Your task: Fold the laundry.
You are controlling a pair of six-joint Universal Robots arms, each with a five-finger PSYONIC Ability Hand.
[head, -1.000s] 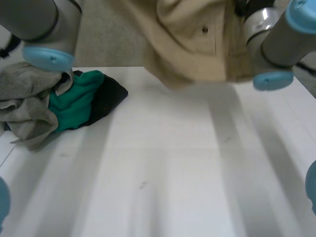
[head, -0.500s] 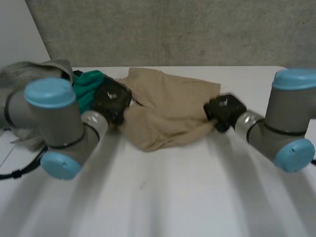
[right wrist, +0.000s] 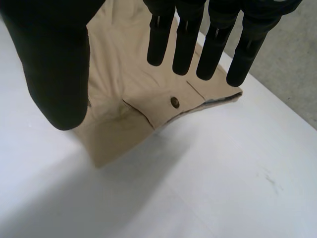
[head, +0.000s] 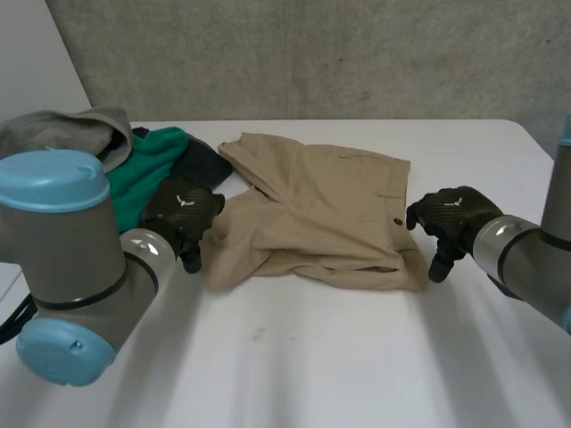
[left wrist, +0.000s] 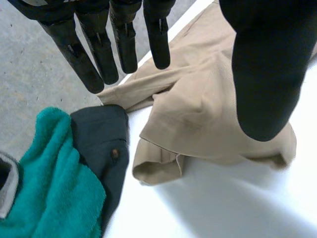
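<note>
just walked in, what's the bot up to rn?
Laundry folding, mid-job. A pair of tan shorts lies spread but rumpled on the white table. The left hand is at one end of the shorts and the right hand at the buttoned end; both are open with straight fingers and hold nothing. Beside the left arm waits a pile: a teal towel, a dark garment and a grey garment.

We record one table (head: 312, 357): white, smooth top, a few faint dark specks, soft shadows lying across it. One wall (head: 339, 53) behind the table's far edge: grey, rough, mottled like concrete, spanning the table's width. One panel (head: 31, 71): plain white, adjoining the wall's left end. Light: even and soft.
</note>
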